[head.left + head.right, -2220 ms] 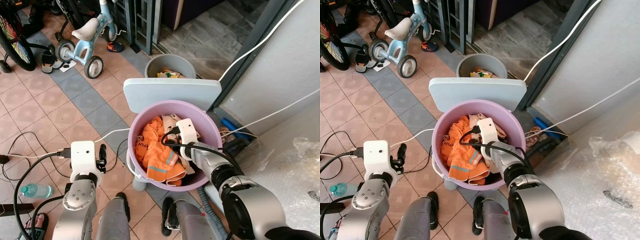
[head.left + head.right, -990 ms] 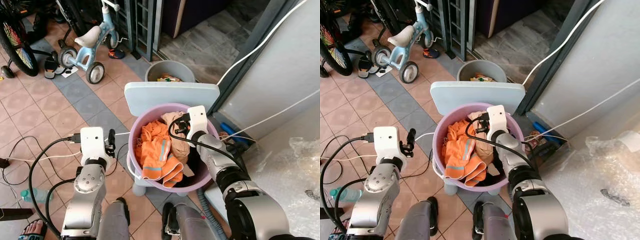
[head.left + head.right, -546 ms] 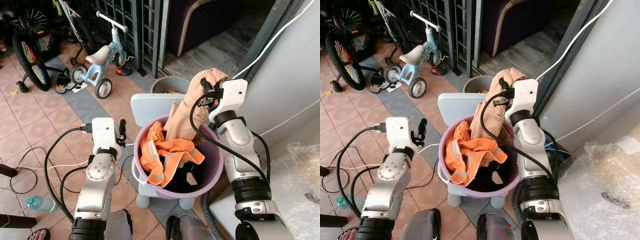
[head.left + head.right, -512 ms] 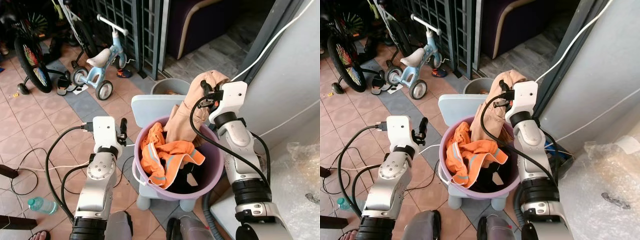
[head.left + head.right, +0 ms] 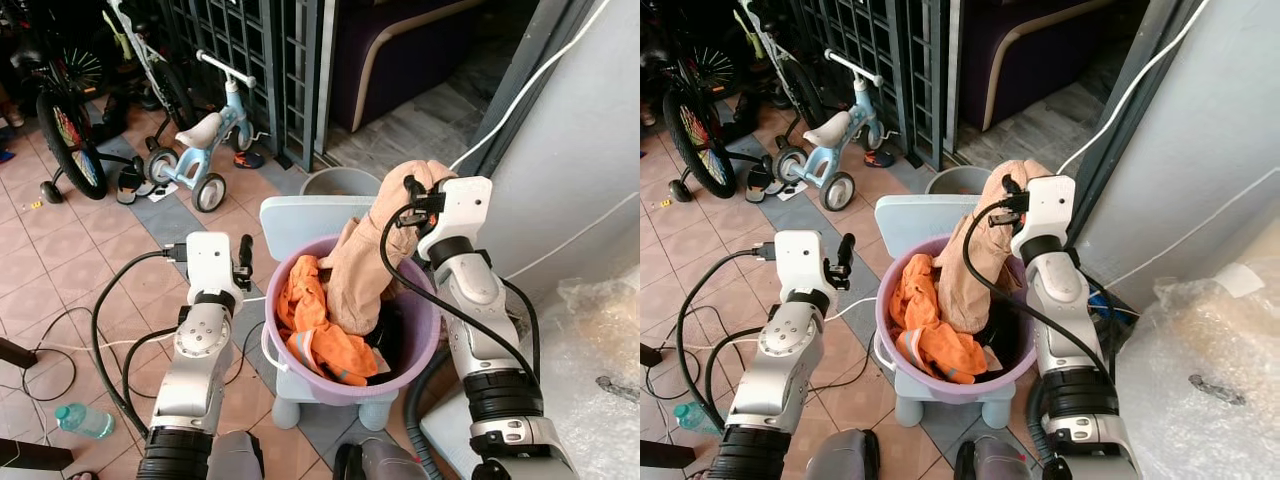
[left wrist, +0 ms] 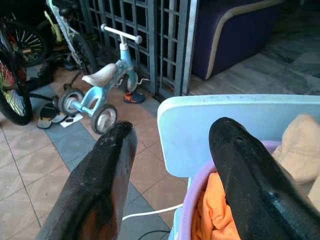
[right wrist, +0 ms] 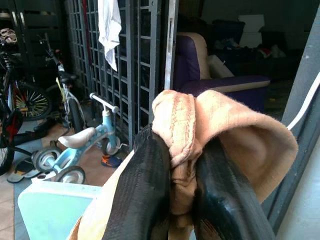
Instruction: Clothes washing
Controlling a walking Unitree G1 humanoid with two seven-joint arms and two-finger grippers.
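A purple basin of laundry stands on a pale blue stool in front of me. My right gripper is raised over the basin's far rim, shut on a tan garment that hangs down into the basin. The right wrist view has that tan cloth pinched between the black fingers. An orange garment with grey stripes lies in the basin's left half. My left gripper is open, held just left of the basin with nothing in it.
A grey bucket sits behind the stool. A blue tricycle and a bicycle stand at far left by a metal grille. Cables and a water bottle lie on the tiled floor. A grey wall and bubble wrap are on the right.
My right gripper closed on the tan garment in the basin and lifted it high. The orange garment rose with it, then slid back down. My left arm came up beside the basin.
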